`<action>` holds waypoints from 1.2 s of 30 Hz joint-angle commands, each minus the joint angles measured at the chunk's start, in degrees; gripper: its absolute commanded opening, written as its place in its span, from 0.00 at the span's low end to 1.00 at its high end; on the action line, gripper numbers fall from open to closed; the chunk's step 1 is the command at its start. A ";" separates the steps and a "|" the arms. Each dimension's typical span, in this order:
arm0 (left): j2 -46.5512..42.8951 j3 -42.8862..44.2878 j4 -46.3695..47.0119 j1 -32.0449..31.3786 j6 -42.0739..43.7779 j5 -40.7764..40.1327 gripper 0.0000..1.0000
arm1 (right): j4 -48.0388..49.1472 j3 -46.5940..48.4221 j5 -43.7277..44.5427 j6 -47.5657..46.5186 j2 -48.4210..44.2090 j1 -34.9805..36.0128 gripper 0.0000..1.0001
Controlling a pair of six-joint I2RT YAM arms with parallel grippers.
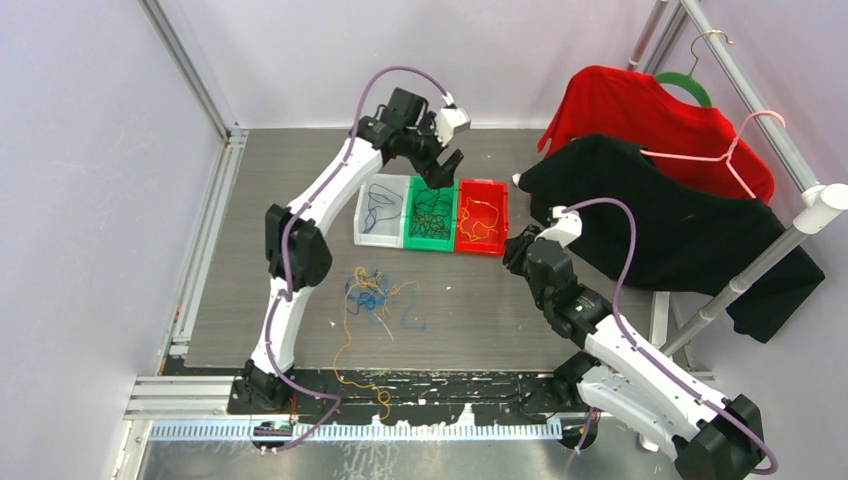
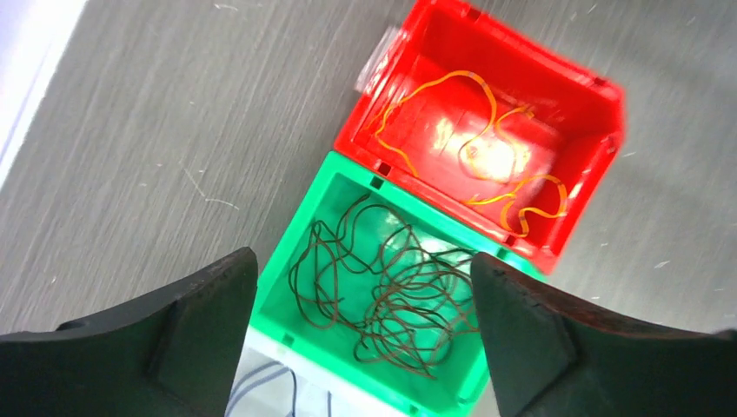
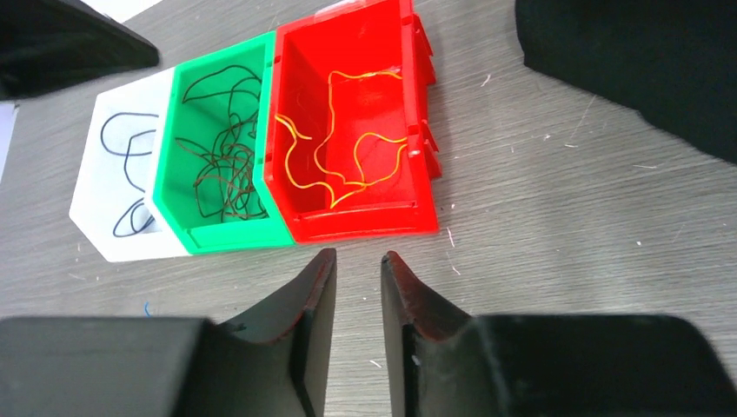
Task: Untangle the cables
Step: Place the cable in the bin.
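A tangle of blue and orange-yellow cables point(image 1: 373, 290) lies on the grey table, with one orange strand point(image 1: 345, 350) trailing toward the near edge. Three bins stand in a row. The white bin point(image 1: 382, 232) holds a dark blue cable point(image 3: 126, 165). The green bin point(image 1: 410, 213) holds several dark cables point(image 2: 391, 295). The red bin point(image 1: 497, 190) holds an orange cable point(image 2: 487, 130). My left gripper point(image 1: 440, 172) point(image 2: 361, 256) hovers above the green bin, wide open and empty. My right gripper point(image 1: 515, 250) point(image 3: 359, 254) is well above the table beside the red bin's front, its jaws a narrow gap apart and empty.
A black shirt point(image 1: 650, 210) and a red shirt point(image 1: 640, 110) hang on a clothes rack point(image 1: 800, 225) at the right, the black one reaching down to the table near my right arm. Metal frame rails point(image 1: 205, 230) border the left side.
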 commanded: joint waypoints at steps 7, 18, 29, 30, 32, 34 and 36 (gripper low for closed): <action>-22.13 -5.23 -14.77 2.24 3.54 1.89 1.00 | 6.61 5.71 -14.63 -5.98 6.38 -0.23 0.50; -49.07 -49.64 -21.73 11.70 15.21 2.95 0.88 | 11.59 8.30 -26.18 -5.21 14.57 -0.18 0.50; -52.29 -72.59 -7.88 10.18 13.05 -2.37 0.77 | 10.05 8.61 -23.91 -4.28 15.10 -0.14 0.43; -52.35 -73.10 -7.05 9.95 13.26 -2.55 0.77 | 9.93 8.57 -23.65 -4.28 14.99 -0.14 0.43; -52.16 -74.27 -5.59 9.39 13.37 -2.94 0.79 | 9.61 8.57 -23.40 -4.28 14.88 -0.18 0.42; -51.67 -75.66 -3.88 8.28 13.07 -4.17 0.81 | 9.66 8.64 -23.39 -4.28 15.02 -0.19 0.42; -51.14 -77.34 -1.22 7.11 12.13 -6.81 0.81 | 9.72 8.62 -23.16 -4.07 15.04 -0.14 0.41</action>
